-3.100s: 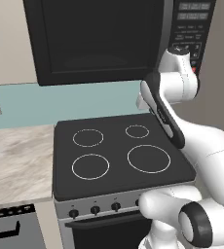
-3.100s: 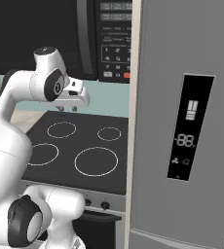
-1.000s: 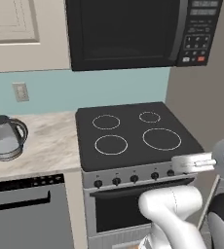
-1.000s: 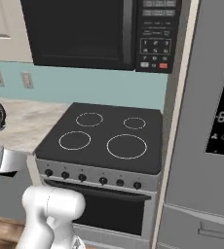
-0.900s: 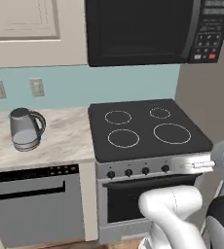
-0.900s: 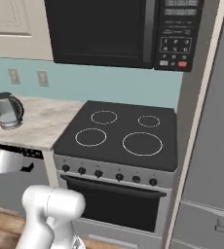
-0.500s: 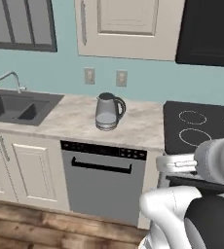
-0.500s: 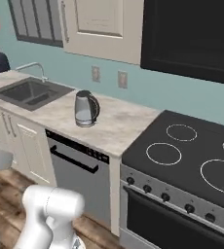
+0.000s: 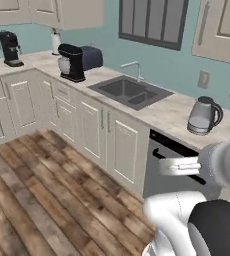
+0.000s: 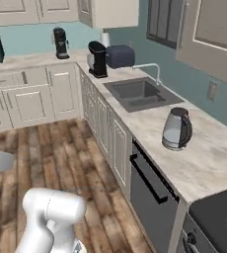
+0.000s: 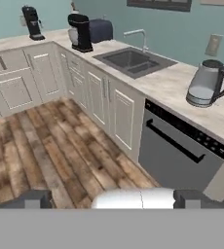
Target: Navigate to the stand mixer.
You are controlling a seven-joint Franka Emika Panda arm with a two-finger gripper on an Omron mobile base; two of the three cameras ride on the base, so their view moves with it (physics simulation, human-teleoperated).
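Note:
The stand mixer (image 9: 71,62) is glossy black with a silver bowl. It stands on the far counter left of the sink, in front of a dark blue-grey toaster (image 9: 91,57). It also appears far off in the right base view (image 10: 96,59) and at the top of the hand view (image 11: 80,33). My gripper (image 9: 163,166) hangs low by the dishwasher, well short of the mixer. In the hand view its two dark fingertips (image 11: 33,198) stand wide apart, so my gripper (image 11: 113,199) is open and holds nothing.
A taller black coffee machine (image 9: 10,48) stands on the left counter run. A sink (image 9: 129,92) with faucet, a steel kettle (image 9: 203,115) and a dishwasher (image 11: 177,146) line the counter to the right. Wooden floor (image 9: 42,190) stretches toward the corner cabinets. A stove corner (image 10: 219,222) is nearby.
The whole picture has shifted: the base has turned to the left, from the stove and microwave toward the sink and corner cabinets. The sink, toaster and stand mixer have come into view.

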